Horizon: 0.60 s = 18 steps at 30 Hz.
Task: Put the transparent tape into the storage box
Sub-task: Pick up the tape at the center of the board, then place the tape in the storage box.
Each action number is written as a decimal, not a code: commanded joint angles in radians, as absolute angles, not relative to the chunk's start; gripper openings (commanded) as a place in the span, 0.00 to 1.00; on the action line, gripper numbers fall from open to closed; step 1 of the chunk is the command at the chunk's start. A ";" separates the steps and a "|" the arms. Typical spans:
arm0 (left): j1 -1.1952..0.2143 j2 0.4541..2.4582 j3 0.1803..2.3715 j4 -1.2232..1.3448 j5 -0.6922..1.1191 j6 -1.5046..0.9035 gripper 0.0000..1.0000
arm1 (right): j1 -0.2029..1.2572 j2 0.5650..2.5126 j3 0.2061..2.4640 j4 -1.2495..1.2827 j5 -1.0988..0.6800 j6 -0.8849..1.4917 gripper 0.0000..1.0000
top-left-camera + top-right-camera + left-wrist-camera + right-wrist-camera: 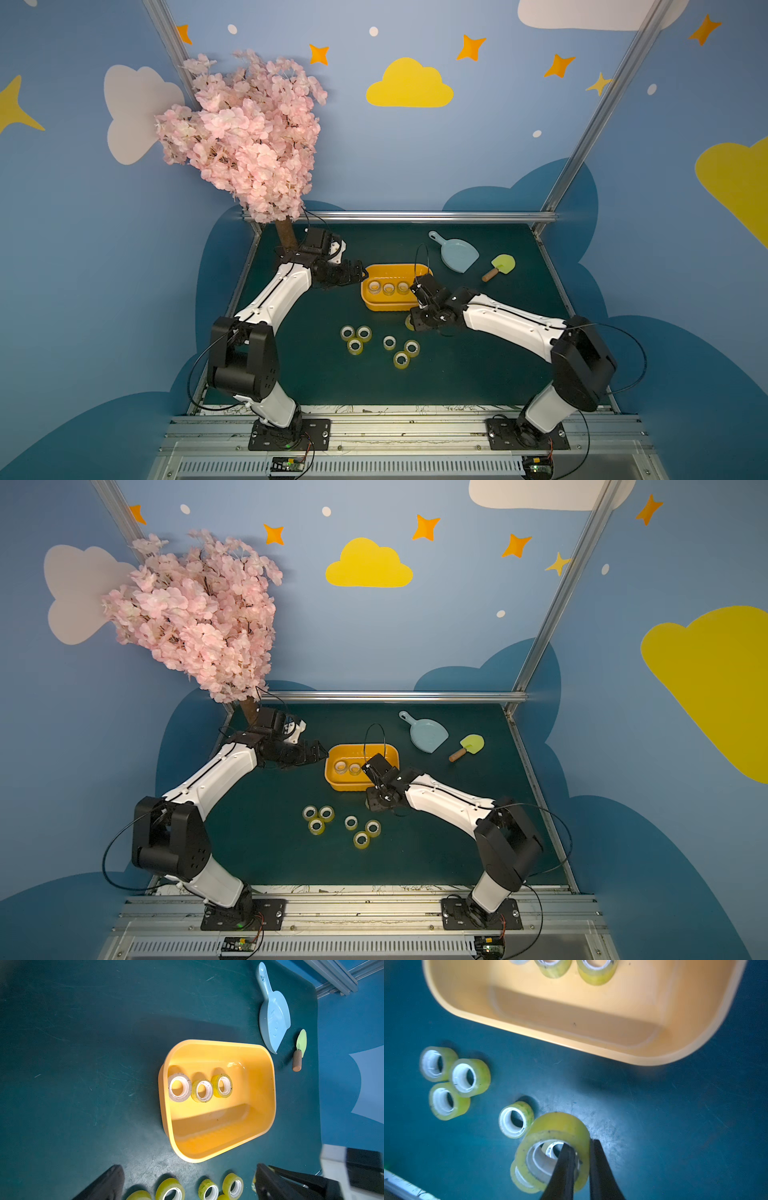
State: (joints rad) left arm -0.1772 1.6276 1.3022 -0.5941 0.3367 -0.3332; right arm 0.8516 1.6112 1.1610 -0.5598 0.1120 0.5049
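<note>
The storage box (386, 306) (345, 786) is an orange-yellow tub at the middle of the green mat, with three tape rolls (389, 288) (201, 1091) in a row inside. My right gripper (580, 1144) (413, 322) hangs just in front of the box's right end. It is shut on a transparent tape roll (556, 1126), one finger in the core and one outside the wall. The roll sits higher than the other rolls seen under it. Several loose rolls (355, 337) (361, 831) lie nearer the front. My left gripper (189, 1167) (359, 274) is open and empty by the box's left end.
A pale blue dustpan (455, 255) and a green spatula with a wooden handle (500, 266) lie behind and right of the box. A pink blossom tree (249, 137) stands at the back left corner. A metal rail (415, 216) runs along the mat's far edge.
</note>
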 commanded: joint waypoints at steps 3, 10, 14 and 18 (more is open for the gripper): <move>-0.178 1.611 1.320 -0.603 0.347 -0.328 1.00 | 0.826 1.492 1.174 -0.608 0.190 0.438 0.09; -0.178 1.608 1.318 -0.603 0.346 -0.326 1.00 | 0.747 1.569 1.288 -0.566 0.229 0.344 0.13; -0.179 1.607 1.315 -0.600 0.342 -0.329 1.00 | 0.683 1.716 1.420 -0.613 0.194 0.310 0.11; -0.179 1.612 1.315 -0.597 0.359 -0.334 1.00 | 0.639 1.867 1.552 -0.658 0.158 0.285 0.09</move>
